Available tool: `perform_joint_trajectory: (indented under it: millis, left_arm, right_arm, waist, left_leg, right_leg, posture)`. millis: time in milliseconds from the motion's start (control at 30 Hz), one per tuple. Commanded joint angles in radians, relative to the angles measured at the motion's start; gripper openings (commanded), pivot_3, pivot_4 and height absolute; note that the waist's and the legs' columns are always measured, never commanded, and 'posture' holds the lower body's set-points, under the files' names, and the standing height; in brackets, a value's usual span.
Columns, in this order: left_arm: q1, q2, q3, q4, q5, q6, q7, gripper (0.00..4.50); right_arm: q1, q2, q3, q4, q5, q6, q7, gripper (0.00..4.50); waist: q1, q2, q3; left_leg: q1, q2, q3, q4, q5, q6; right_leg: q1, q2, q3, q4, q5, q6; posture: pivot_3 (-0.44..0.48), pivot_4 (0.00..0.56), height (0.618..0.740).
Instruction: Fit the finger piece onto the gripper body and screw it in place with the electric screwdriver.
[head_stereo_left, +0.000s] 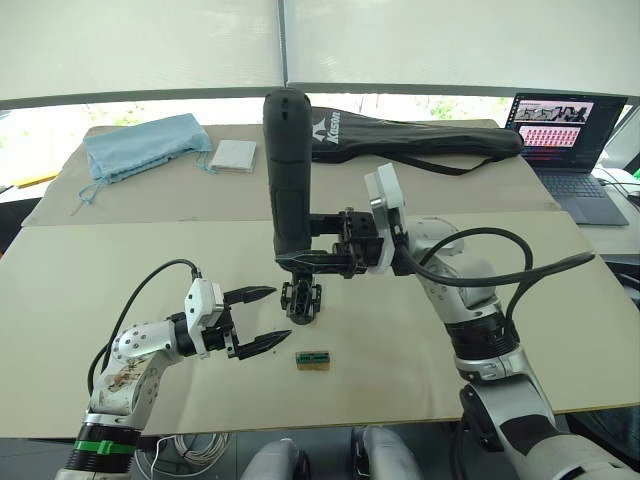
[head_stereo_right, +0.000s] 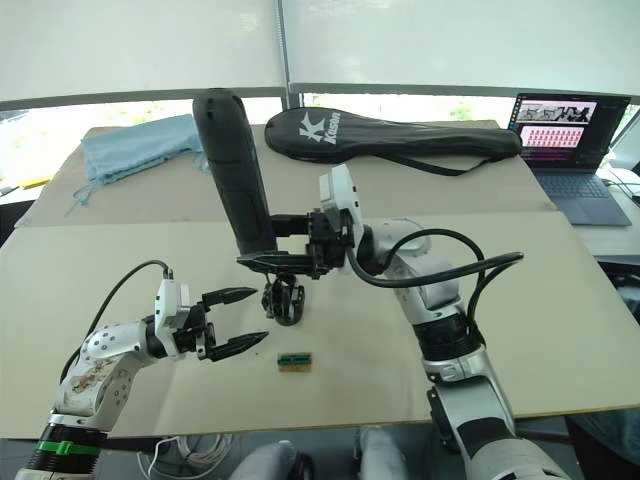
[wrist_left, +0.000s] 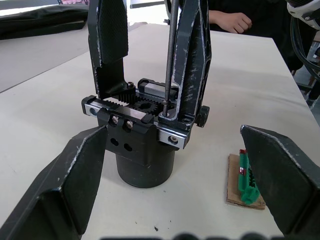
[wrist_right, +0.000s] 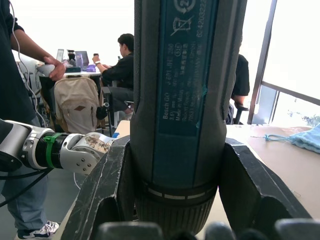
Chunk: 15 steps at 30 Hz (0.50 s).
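1. Nearest the camera, the left end effector (head_stereo_left: 262, 318) hovers just above the tan bench (head_stereo_left: 120, 270), its two black fingers spread apart and holding nothing, tips pointing toward the middle of the bench.
2. Just beyond those tips stands the gripper body (wrist_left: 142, 137), upright on its round base, with its toothed rack and screws showing on top.
3. Two black fingers rise from the body; which of them is the finger piece (wrist_left: 192, 55) cannot be told for certain, but the one beside the metal bit appears seated in its slot.
4. The right end effector (head_stereo_left: 312, 243) is clamped around the lower barrel of the electric screwdriver (head_stereo_left: 290, 170), held upright over the body, its thin bit reaching down to a screw at that finger's foot.
5. A small green holder on a flat piece of tan cardboard (head_stereo_left: 312, 359) lies on the bench just beside the body, clear of both end effectors.
6. At the far edge lie a black racket bag (head_stereo_left: 420, 135), a blue cloth pouch (head_stereo_left: 145, 145) and an open laptop (head_stereo_left: 570, 140).
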Motion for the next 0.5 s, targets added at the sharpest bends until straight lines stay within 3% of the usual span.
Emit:
perform_joint_trajectory:
  millis: [33, 500]
  left_arm:
    - [-0.005, -0.005, 0.000, -0.021, 0.001, -0.009, 0.012, 4.50]
    - [-0.017, 0.012, -0.018, -0.032, 0.014, 0.006, 0.043, 4.50]
  right_arm:
    - [-0.029, 0.012, -0.009, -0.018, 0.008, -0.021, -0.005, 1.93]
    - [-0.026, 0.021, -0.007, -0.014, 0.000, -0.025, -0.017, 1.93]
  waist:
    - [0.000, 0.000, 0.000]
    - [0.000, 0.000, 0.000]
  left_leg:
    - [0.000, 0.000, 0.000, 0.000, 0.000, 0.000]
    - [0.000, 0.000, 0.000, 0.000, 0.000, 0.000]
  right_leg:
    - [0.000, 0.000, 0.000, 0.000, 0.000, 0.000]
    - [0.000, 0.000, 0.000, 0.000, 0.000, 0.000]
  posture:
    - [0.000, 0.150, 0.740]
    - [0.000, 0.150, 0.740]
